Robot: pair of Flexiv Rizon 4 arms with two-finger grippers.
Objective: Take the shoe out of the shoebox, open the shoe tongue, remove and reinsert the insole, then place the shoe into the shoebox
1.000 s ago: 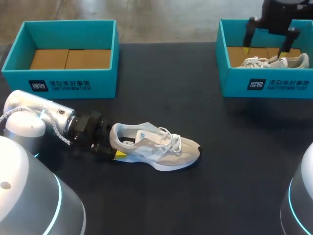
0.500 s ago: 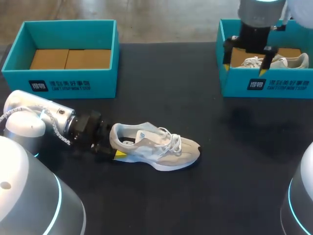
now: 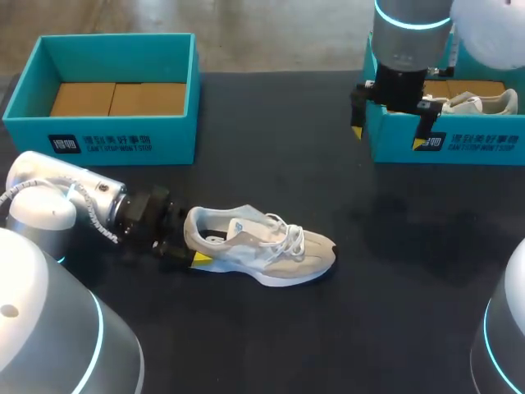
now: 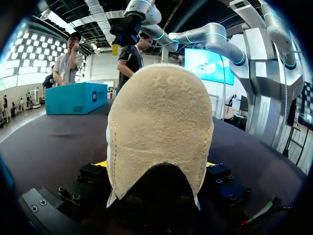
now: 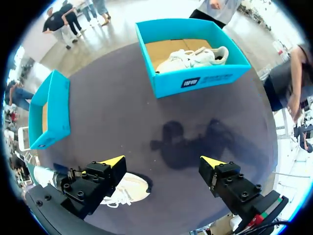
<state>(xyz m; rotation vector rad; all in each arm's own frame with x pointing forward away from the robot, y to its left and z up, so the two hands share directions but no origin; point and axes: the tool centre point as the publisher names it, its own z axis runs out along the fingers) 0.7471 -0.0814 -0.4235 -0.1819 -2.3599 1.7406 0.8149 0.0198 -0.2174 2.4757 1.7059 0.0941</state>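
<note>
A grey-and-white shoe (image 3: pixel 262 250) lies on its sole on the black table, toe to the right. My left gripper (image 3: pixel 187 249) is at its heel. In the left wrist view the tan heel (image 4: pixel 159 132) fills the gap between the two fingers, which touch it on both sides. My right gripper (image 3: pixel 388 135) hangs open and empty above the table, in front of the left corner of the right shoebox (image 3: pixel 459 148). In the right wrist view its yellow tips (image 5: pixel 164 160) stand wide apart high over bare table, and the shoe (image 5: pixel 128 191) peeks out beside one finger.
The right teal shoebox (image 5: pixel 195 81) holds a second white shoe (image 3: pixel 480 103). An empty teal shoebox (image 3: pixel 107 135) with a cardboard floor stands at the back left. Bare black table lies between the boxes and around the shoe.
My right gripper has come down a little from above the right shoebox and moved left and forward, past the box's front corner. The left arm and the shoe have stayed still.
</note>
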